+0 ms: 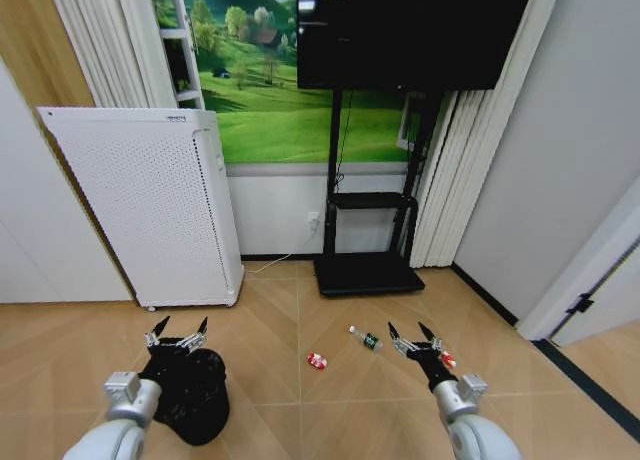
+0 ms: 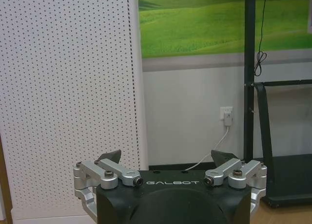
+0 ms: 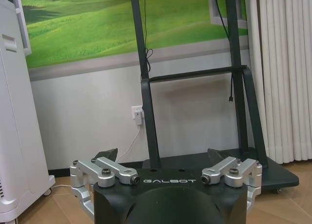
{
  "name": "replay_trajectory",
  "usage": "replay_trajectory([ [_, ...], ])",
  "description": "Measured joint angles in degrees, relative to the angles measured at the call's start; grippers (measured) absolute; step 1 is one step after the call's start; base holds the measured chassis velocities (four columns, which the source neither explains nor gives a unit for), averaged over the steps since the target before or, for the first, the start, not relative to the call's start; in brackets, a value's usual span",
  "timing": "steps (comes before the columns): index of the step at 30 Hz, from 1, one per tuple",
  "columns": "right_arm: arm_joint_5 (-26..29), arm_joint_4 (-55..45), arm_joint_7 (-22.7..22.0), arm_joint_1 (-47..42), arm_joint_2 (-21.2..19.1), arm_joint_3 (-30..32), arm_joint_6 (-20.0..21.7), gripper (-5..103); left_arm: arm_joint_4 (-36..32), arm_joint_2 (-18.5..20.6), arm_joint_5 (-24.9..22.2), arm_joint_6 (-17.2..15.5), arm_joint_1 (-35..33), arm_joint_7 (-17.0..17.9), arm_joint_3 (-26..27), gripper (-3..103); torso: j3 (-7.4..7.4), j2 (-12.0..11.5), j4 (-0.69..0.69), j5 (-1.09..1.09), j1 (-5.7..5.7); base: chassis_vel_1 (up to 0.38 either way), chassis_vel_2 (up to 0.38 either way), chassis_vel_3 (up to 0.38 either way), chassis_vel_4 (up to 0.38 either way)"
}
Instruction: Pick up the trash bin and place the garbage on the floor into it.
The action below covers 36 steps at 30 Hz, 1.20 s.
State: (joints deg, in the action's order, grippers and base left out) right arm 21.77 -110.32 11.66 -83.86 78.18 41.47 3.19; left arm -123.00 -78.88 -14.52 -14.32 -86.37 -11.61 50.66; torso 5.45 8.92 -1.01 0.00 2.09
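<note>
Below the left gripper point(image 1: 176, 332), the trash bin point(image 1: 190, 395) is seen on the floor point(image 1: 300, 320), partly covered by the left arm. Both the left gripper and the right gripper point(image 1: 414, 333) are held wide open and empty. A clear bottle point(image 1: 366, 339) and red can point(image 1: 317, 360) lie between them; another can point(image 1: 449, 360) is beside the right gripper. A white appliance point(image 1: 150, 205) and black stand point(image 1: 368, 270) are placed behind.

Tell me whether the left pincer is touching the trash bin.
Cannot tell. In the head view the open left pincer overlaps the trash bin's top edge, but that angle shows neither contact nor gap plainly.
</note>
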Motion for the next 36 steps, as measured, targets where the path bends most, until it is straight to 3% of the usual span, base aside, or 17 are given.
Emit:
replay_trajectory([
  [28, -0.08, 1.65, -0.06, 1.57, 0.01, -0.23, 0.81, 100, 1.38, 0.18, -0.29, -0.46, 1.21, 0.16, -0.24, 100, -5.45, -6.26, 0.00, 0.00, -0.78, 0.000, 0.000, 0.000, 0.000],
  [33, -0.10, 2.03, -0.05, 1.66, 0.02, -0.22, 0.93, 100, 0.33, -0.27, 0.06, -1.61, 0.27, 3.14, -0.28, 100, -5.46, -7.07, -0.01, 0.00, -1.05, 0.000, 0.000, 0.000, 0.000],
  [36, 0.01, 2.15, -0.05, 1.26, 0.00, 0.46, 0.69, 100, -1.51, -0.88, -0.86, -4.31, -1.37, 5.27, -0.17, 100, -5.47, -7.16, 0.02, 0.01, -1.10, 0.000, 0.000, 0.000, 0.000],
])
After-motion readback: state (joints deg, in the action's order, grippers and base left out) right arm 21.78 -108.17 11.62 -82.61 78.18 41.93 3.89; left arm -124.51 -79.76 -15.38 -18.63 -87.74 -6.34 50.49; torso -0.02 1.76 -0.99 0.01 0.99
